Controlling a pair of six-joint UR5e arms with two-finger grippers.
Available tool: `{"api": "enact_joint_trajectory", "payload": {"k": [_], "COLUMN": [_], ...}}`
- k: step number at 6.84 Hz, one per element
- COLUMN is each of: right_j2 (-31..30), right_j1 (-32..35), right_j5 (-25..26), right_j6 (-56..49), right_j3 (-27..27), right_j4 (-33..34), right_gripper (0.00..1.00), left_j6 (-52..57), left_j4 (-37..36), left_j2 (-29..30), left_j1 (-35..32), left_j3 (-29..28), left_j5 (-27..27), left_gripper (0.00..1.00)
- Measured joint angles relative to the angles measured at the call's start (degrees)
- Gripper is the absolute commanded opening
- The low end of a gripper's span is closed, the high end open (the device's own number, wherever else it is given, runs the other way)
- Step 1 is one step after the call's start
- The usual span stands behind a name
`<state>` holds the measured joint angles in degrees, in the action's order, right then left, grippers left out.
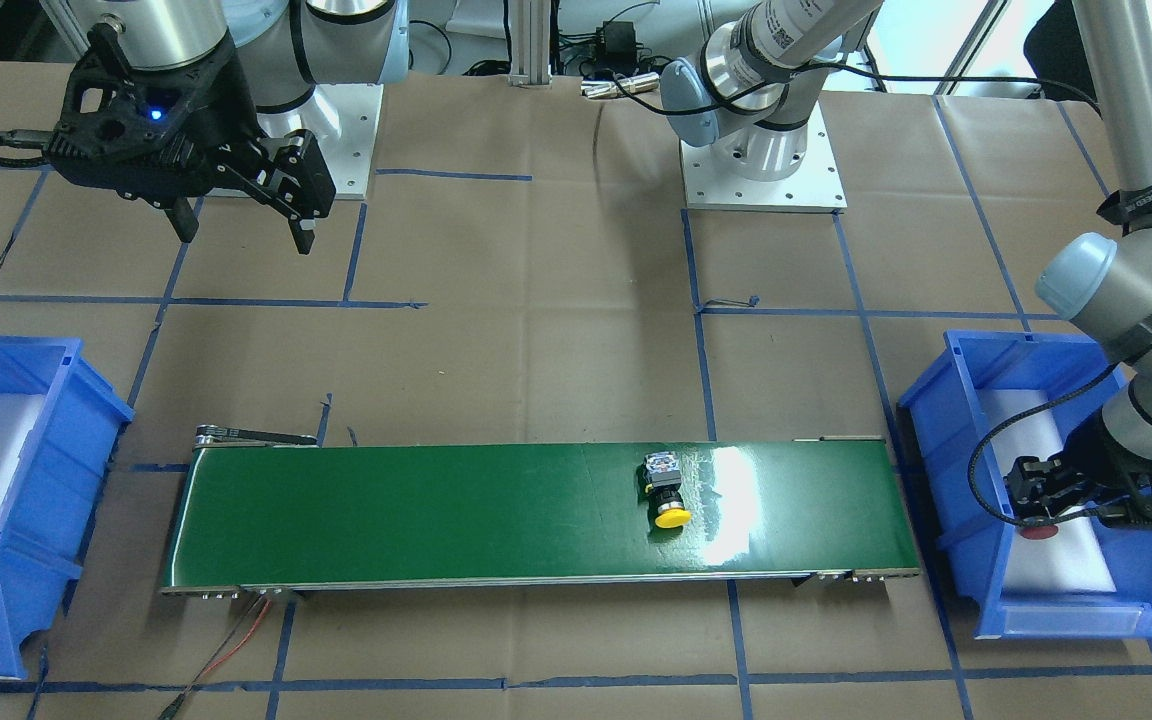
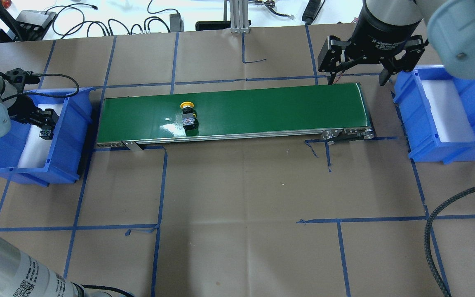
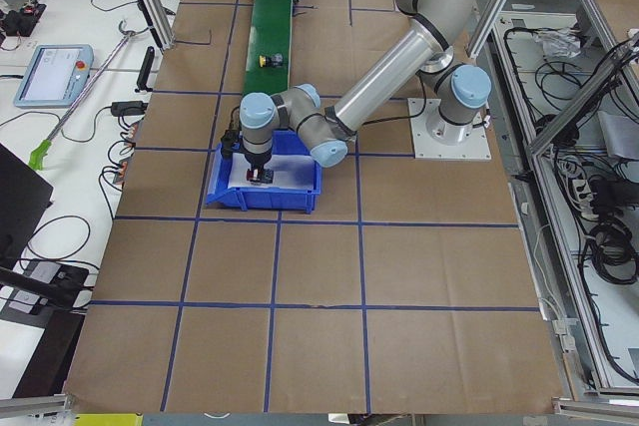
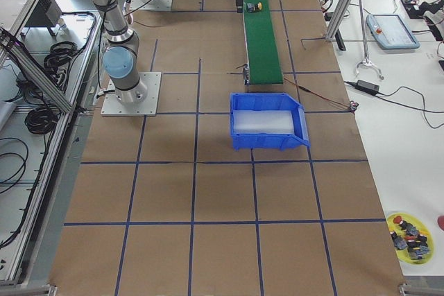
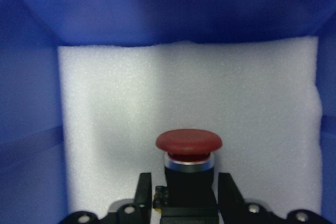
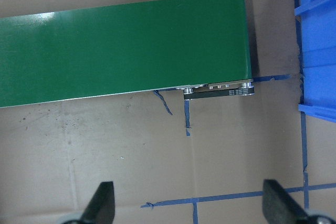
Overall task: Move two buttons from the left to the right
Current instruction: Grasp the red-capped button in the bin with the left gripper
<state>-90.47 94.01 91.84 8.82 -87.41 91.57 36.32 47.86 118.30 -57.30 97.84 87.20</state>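
The red button (image 5: 188, 142) lies on its side on the white foam inside the left blue bin (image 2: 69, 136). My left gripper (image 5: 186, 195) is down in that bin, closing on the button's black body; both also show in the front view, gripper (image 1: 1041, 500) and red cap (image 1: 1039, 532). The yellow button (image 2: 188, 115) lies on its side on the green conveyor belt (image 2: 270, 105), toward the belt's left end; it also shows in the front view (image 1: 667, 490). My right gripper (image 2: 355, 81) hangs open and empty above the belt's right end, fingers (image 6: 102, 203) spread wide.
The right blue bin (image 2: 470, 97) with a white foam liner sits past the belt's right end and holds nothing visible. Brown paper with blue tape lines covers the table. Cables lie along the far edge. The conveyor's roller bracket (image 6: 219, 91) sticks out at the right end.
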Motion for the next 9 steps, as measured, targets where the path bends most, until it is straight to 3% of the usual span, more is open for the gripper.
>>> {"api": "enact_joint_trajectory", "payload": {"k": [2,3,6,9], "right_j2": [0.02,0.03,0.01,0.09], "right_j1": [-0.02,-0.04,-0.05,-0.05], "right_j5": [-0.02,-0.06,-0.05,-0.01], "right_j6": [0.05,0.06,0.0,-0.03], "right_j3": [-0.17,-0.33,-0.47,-0.56], "right_j4": [-0.05,-0.01,0.01,0.03], "right_gripper": [1.0,1.0,1.0,1.0], "left_j6": [-0.4,-0.47,-0.58,-6.86], "left_j4": [1.94,7.03,31.04,37.36], "left_j2": [-1.55,-3.28,-6.33,-5.41], "left_j1": [-0.12,-0.13,-0.11,-2.82], "left_j3": [-1.91,-4.83,-19.56,-24.28], "left_j5": [0.04,0.21,0.76,0.87], "left_gripper": [0.17,0.17,0.17,0.17]}}
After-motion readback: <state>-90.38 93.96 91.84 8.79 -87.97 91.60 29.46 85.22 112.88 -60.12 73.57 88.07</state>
